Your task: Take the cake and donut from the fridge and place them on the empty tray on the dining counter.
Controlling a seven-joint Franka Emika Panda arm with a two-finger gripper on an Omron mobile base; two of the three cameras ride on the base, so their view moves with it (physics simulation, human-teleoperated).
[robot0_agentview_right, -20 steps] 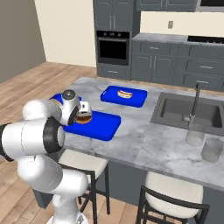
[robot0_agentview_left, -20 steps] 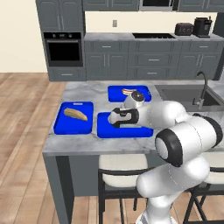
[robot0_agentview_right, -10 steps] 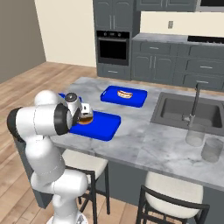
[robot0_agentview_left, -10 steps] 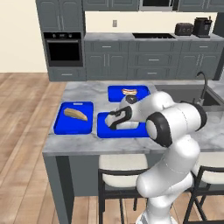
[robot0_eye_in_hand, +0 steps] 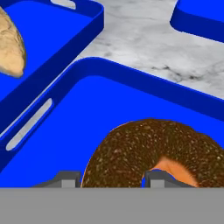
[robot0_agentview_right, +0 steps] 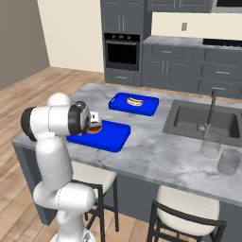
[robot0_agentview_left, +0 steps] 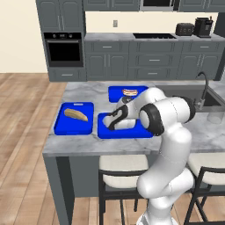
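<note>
My gripper (robot0_eye_in_hand: 113, 178) is shut on the donut (robot0_eye_in_hand: 153, 153), a dark-glazed ring with an orange-tan rim, gripping its near side. It hangs low over the empty blue tray (robot0_eye_in_hand: 87, 109); whether it touches the tray floor I cannot tell. From the left base view the gripper (robot0_agentview_left: 115, 123) sits over the tray (robot0_agentview_left: 103, 132) on the marble dining counter (robot0_agentview_left: 88, 94). From the right, the donut (robot0_agentview_right: 96, 128) peeks out beside the gripper (robot0_agentview_right: 93, 124) above the tray (robot0_agentview_right: 113, 137). The cake and the fridge are out of view.
A blue tray with a bread loaf (robot0_agentview_left: 75, 114) lies left of the empty one, and a tray with a hot dog (robot0_agentview_right: 133, 103) lies behind it. The sink (robot0_agentview_right: 203, 120), faucet (robot0_agentview_right: 211, 106) and two glasses (robot0_agentview_right: 210, 145) are to the right. Stools (robot0_agentview_left: 123, 165) stand under the counter edge.
The arm has swung the gripper left and down over the empty tray, with the donut still in its grip. The trays have not moved.
</note>
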